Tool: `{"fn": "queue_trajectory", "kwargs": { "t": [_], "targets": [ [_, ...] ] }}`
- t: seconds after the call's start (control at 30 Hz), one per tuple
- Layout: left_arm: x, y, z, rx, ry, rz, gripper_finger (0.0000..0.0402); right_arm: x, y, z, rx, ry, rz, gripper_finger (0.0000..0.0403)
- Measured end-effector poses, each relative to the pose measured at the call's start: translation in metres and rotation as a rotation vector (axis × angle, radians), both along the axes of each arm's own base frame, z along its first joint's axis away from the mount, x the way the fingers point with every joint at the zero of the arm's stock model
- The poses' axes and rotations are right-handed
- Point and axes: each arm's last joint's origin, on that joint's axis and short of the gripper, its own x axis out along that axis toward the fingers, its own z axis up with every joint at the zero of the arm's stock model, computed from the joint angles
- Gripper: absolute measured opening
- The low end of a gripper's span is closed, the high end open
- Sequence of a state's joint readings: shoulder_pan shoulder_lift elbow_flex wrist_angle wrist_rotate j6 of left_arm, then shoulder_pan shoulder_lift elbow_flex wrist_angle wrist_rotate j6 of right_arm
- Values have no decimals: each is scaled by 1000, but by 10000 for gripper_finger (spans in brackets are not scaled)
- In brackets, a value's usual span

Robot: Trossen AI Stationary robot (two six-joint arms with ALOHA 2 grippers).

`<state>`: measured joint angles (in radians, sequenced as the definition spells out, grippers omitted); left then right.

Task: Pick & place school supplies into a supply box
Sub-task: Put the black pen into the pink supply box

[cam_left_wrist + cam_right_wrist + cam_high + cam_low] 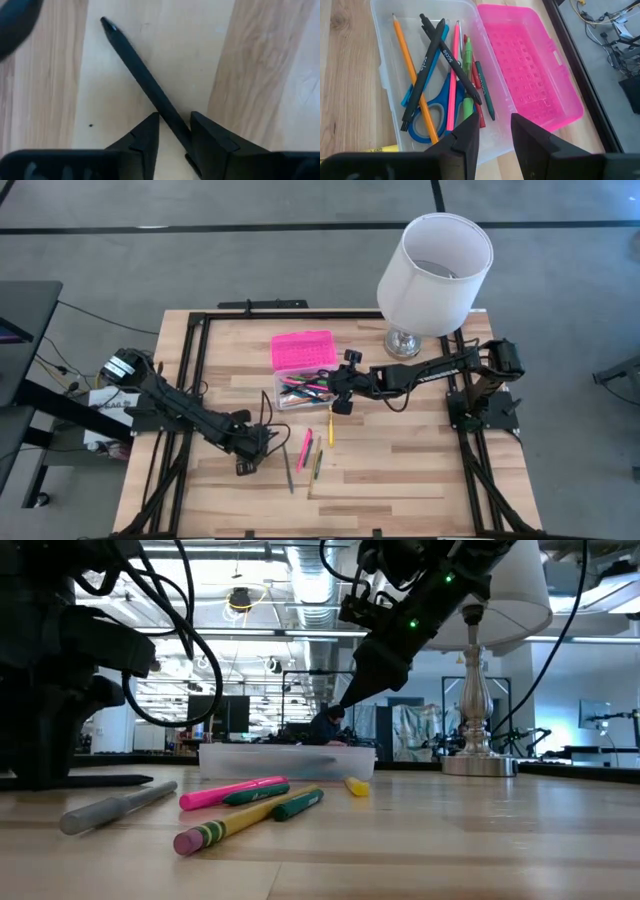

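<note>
Risk: the black pen on the desk is straddled by the left gripper, fingers apart and not yet clamped, and could be skidded or rolled away if pinched off-centre. Supply box, at 12 o'clock from the loose markers: scissors, pens and pencils are contained, pink lid open alongside. The right gripper is held above it, fingers apart, empty.

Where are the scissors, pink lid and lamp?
scissors [427,116]: right wrist view, on the blue handle loop inside the clear box.
pink lid [530,70]: right wrist view, on the lid's inner gridded face.
lamp [437,262]: high view, on the white shade's side.
</note>
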<state>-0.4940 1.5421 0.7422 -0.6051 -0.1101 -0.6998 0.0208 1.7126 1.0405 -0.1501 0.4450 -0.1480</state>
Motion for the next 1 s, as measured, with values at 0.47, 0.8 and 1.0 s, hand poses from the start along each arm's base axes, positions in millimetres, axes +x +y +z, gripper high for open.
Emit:
{"fn": "queue_trajectory", "kwargs": {
  "t": [0.47,0.8,1.0],
  "targets": [
    [-5,9,0,118,52,-28,33,0,18,0,-59,39,112,106],
    [-7,14,0,249,35,-81,34,-2,44,0,-131,79,256,106],
    [-6,14,1,253,35,-96,31,-3,46,-1,-134,86,263,106]
  ]
}}
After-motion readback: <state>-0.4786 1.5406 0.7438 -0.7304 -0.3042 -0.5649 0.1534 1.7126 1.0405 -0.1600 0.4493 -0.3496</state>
